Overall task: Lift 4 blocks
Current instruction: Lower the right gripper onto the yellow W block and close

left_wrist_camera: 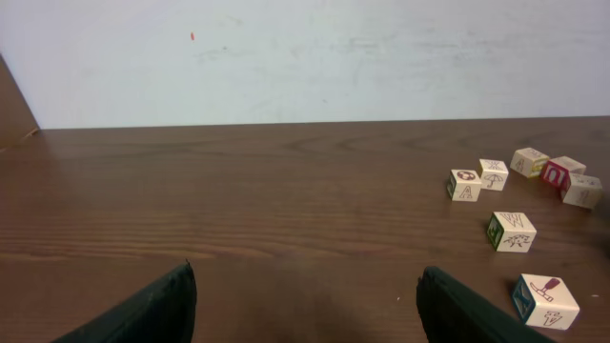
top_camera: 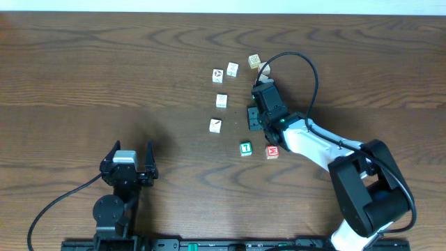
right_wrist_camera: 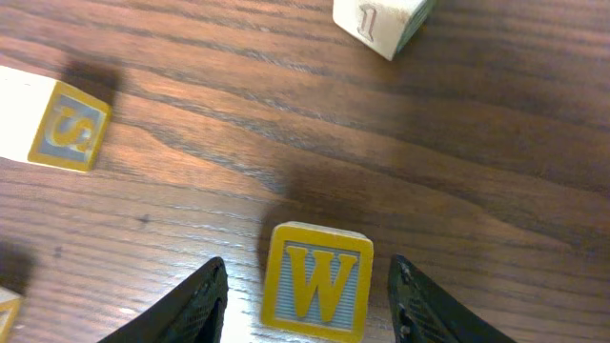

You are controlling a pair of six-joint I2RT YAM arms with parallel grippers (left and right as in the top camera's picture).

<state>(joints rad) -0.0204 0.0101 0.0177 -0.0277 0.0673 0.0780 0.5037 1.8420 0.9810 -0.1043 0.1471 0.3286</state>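
Item: four toy cubes on a wooden table (top_camera: 104, 70). The yellow-orange block (right_wrist_camera: 317, 281), with a "W" on its face, sits upright between the fingers of the right gripper (top_camera: 253, 118). Those fingers are about half spread and straddle it, with a sliver of bare wood on each side, so nothing is gripped. The green block (top_camera: 245, 148) and red block (top_camera: 272, 151) lie near each other just below that gripper. The white block with a diagonal mark (top_camera: 216, 125) lies to their left, apart from them. The left gripper (top_camera: 131, 152) is parked well away at the near edge, fingers mostly spread and empty. Handling, judged: light, rigid, hard-edged, unlikely to break; the painted faces look smooth, so take two opposite flat sides squarely, not corners. Surface: dark wood grain, flat, matt. Room: a plain pale wall (left_wrist_camera: 305, 57) behind the far edge, with other picture cubes scattered nearby.
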